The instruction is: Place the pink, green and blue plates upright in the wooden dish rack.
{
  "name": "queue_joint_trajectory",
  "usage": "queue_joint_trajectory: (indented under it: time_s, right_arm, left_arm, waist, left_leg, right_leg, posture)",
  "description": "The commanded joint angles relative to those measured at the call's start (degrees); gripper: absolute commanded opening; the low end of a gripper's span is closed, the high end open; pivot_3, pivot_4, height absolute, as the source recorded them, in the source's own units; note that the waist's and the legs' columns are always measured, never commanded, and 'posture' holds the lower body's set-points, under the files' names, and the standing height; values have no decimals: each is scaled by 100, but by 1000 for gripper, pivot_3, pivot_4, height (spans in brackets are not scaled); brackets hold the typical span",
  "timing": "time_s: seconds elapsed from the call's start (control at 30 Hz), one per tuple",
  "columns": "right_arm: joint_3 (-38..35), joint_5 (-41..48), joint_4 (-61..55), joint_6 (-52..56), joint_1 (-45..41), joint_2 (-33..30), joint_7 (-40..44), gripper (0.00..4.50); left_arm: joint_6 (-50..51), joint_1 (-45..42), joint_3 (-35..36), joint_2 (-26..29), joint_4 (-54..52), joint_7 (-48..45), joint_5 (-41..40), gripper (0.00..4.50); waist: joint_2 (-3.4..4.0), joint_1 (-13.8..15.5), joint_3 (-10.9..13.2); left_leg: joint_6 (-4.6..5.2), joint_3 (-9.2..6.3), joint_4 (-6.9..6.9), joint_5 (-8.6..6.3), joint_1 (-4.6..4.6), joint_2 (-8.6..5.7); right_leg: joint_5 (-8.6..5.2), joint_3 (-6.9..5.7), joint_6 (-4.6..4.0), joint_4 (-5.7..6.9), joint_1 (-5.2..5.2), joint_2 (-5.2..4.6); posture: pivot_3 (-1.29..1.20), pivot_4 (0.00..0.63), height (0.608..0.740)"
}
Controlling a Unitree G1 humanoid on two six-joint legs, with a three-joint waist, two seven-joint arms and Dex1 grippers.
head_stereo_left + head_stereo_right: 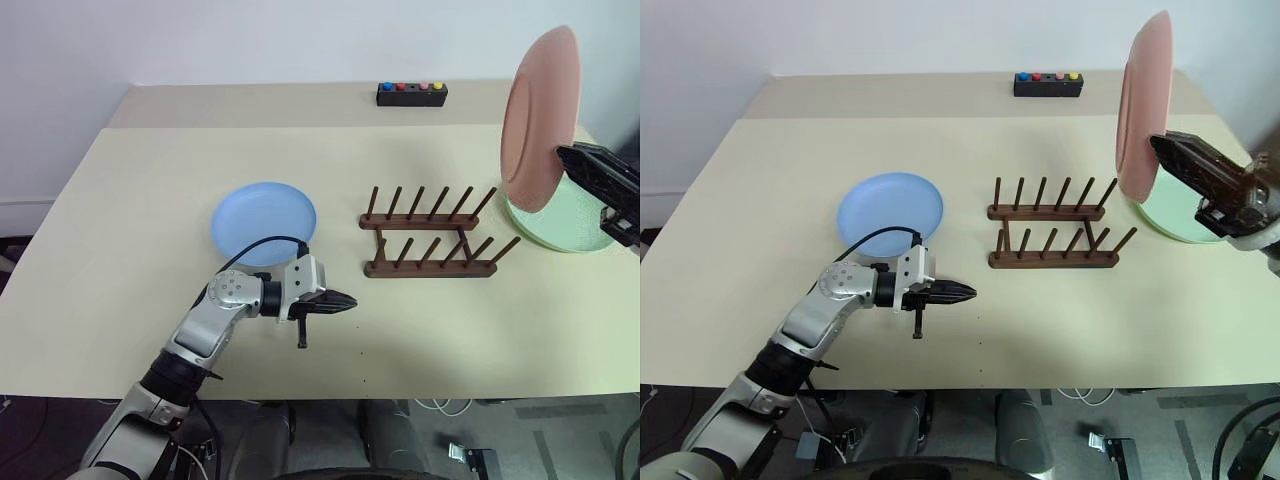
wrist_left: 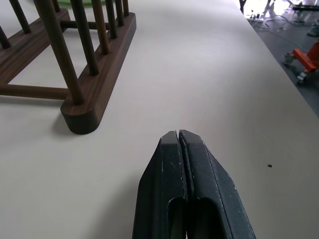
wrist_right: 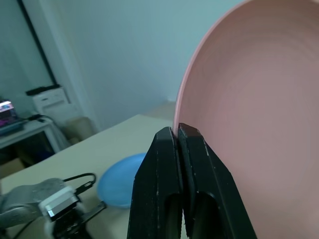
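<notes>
Right gripper clenched on pink plate rim, upper right of frame; keep plate vertical, drop between rack pegs. Left gripper clenched empty.

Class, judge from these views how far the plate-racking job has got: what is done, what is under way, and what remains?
Done: nothing; the wooden dish rack holds no plate. In hand: the right end effector is shut on the rim of the pink plate, raised upright above the table to the rack's right. Left: slot it in, then the green plate and blue plate, both lying flat. The left end effector is shut and empty.
</notes>
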Motion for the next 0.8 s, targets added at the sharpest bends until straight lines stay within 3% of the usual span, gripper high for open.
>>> queue_joint_trajectory:
  time_s: [0.03, 0.8]
  right_arm:
    - [-130, 235, 46, 70, 10, -169, 204, 20]
    - [500, -308, 1473, 300, -542, -497, 1122, 20]
  left_arm:
    - [-19, 5, 100, 13, -185, 13, -38, 0]
    - [96, 189, 170, 151, -435, 222, -51, 0]
  waist:
    - [0, -1, 0]
    - [3, -7, 0]
  left_leg:
    - [0, 0, 0, 0, 0, 0]
    - [0, 2, 1, 0, -3, 0]
  right_leg:
    - [0, 0, 0, 0, 0, 0]
    - [0, 0, 1, 1, -4, 0]
  posture:
    - [0, 150, 740]
    - [0, 150, 740]
